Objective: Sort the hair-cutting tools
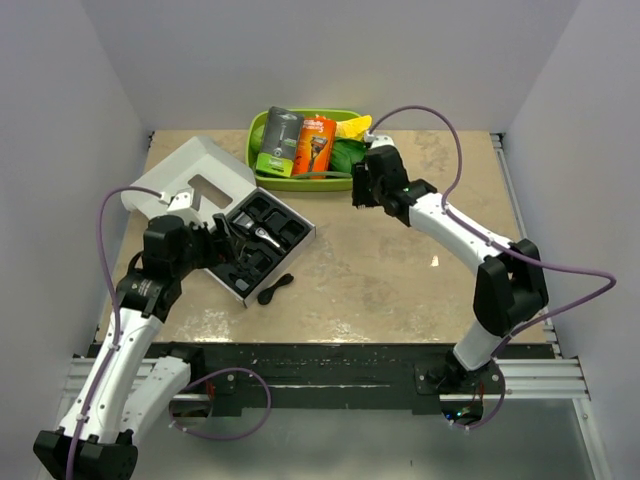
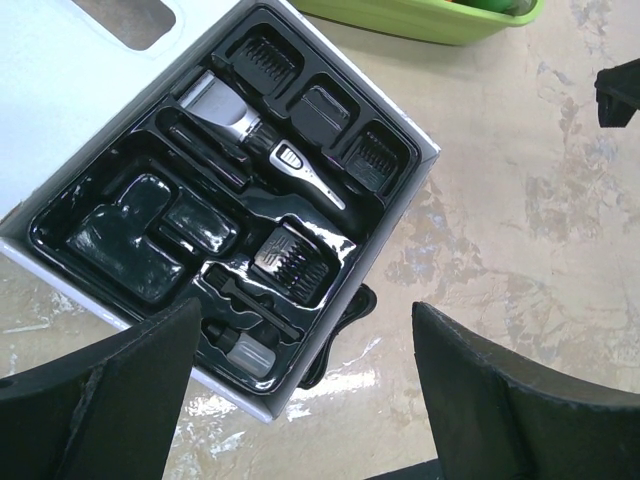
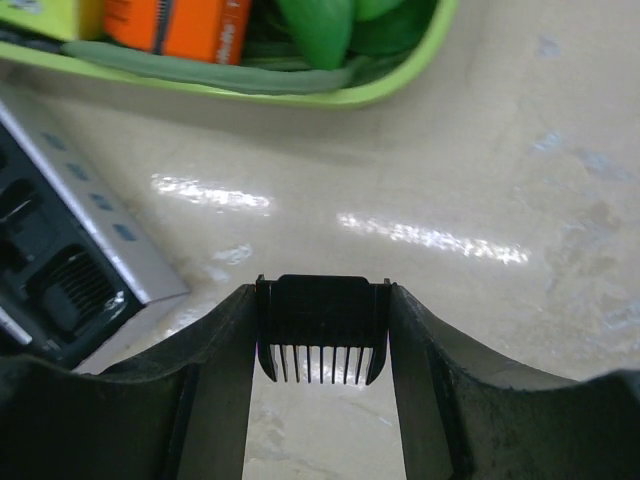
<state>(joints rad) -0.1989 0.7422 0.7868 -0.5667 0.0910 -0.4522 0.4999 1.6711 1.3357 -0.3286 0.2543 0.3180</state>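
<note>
1. The moulded tray (image 2: 120, 245) of the open kit box, on the left of the table, already holds the slim hair clipper (image 2: 245, 130), with several guide combs seated in pockets around it. That part looks sorted.
2. The right gripper (image 3: 322, 345) pinches one small black guide comb (image 3: 322, 310) between its fingers, teeth down. It hangs over bare table between the green bin (image 3: 330, 97) at the far side and the box corner, so this comb is not yet placed.
3. The small black curved piece (image 1: 275, 290) lies on the table, touching or just beside the near edge of the box; it remains to be picked up.
4. The left gripper (image 2: 306, 340) hovers over the near edge of the tray, jaws wide, holding nothing.
5. The orange razor package (image 1: 316, 145) and the grey-and-green one (image 1: 279, 142) stand in the bin.
6. Judged overall: mostly done, with two pieces left.
</note>
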